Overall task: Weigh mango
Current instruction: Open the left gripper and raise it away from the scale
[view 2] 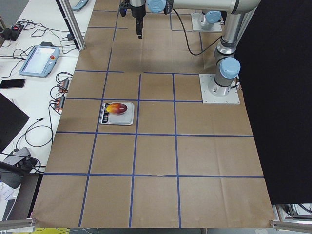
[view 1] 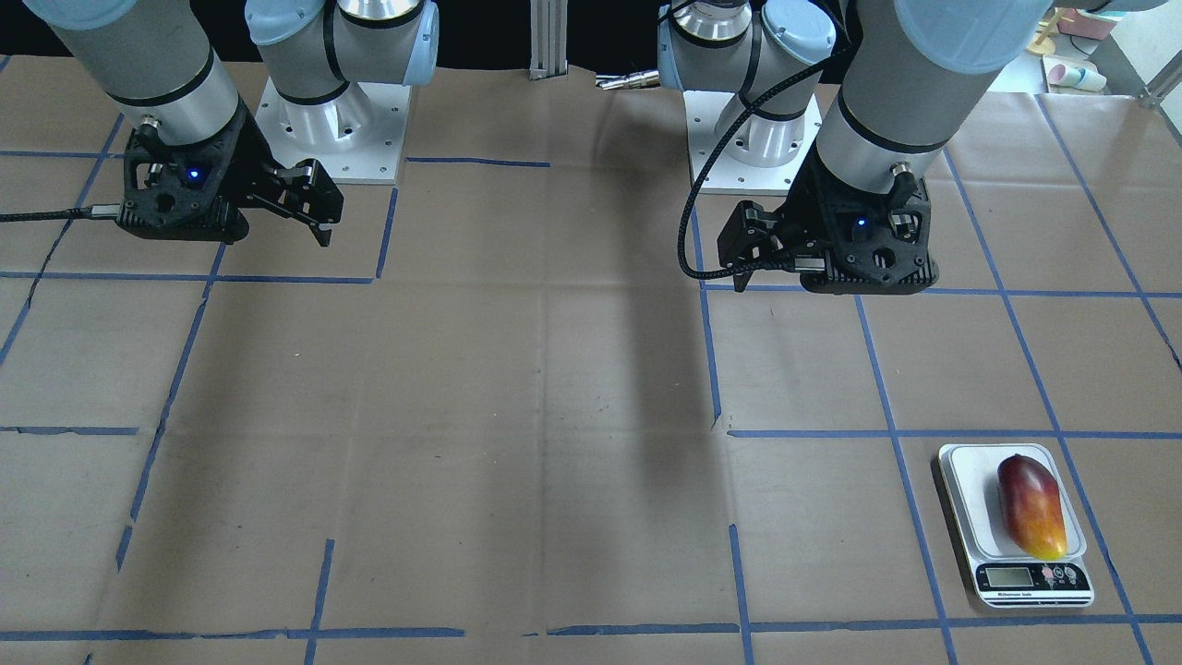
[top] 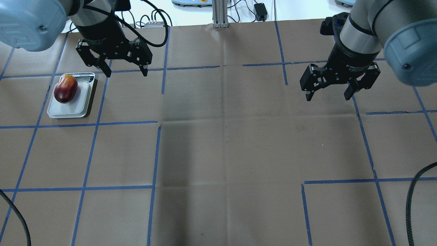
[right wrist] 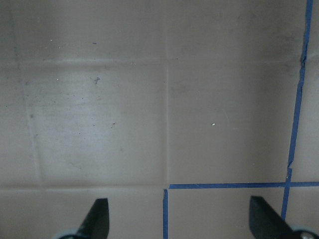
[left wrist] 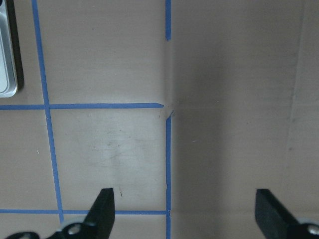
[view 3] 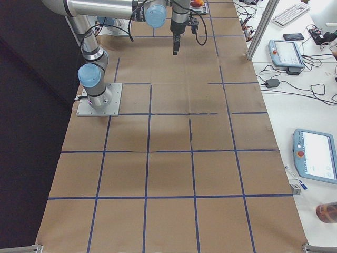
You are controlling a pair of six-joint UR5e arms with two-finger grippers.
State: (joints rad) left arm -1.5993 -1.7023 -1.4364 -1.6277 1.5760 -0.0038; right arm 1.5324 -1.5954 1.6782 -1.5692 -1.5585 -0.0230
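Observation:
The mango [view 1: 1032, 506], dark red with an orange-yellow end, lies lengthwise on the platform of a small white kitchen scale [view 1: 960, 499]. Both also show in the overhead view, the mango [top: 65, 89] on the scale [top: 83, 102], and in the exterior left view, the mango [view 2: 117, 107] on the scale [view 2: 117, 120]. My left gripper [top: 127, 72] is open and empty, raised above the table beside the scale, apart from it. Its wrist view shows only the scale's edge [left wrist: 6, 55]. My right gripper [top: 327, 97] is open and empty, far across the table.
Brown paper with a blue tape grid [top: 155, 150] covers the table. Black cables [top: 414, 191] hang from the arms. Teach pendants [view 3: 316, 163] and wires lie on the side benches. The two arm bases [view 1: 332, 120] stand at the robot's edge.

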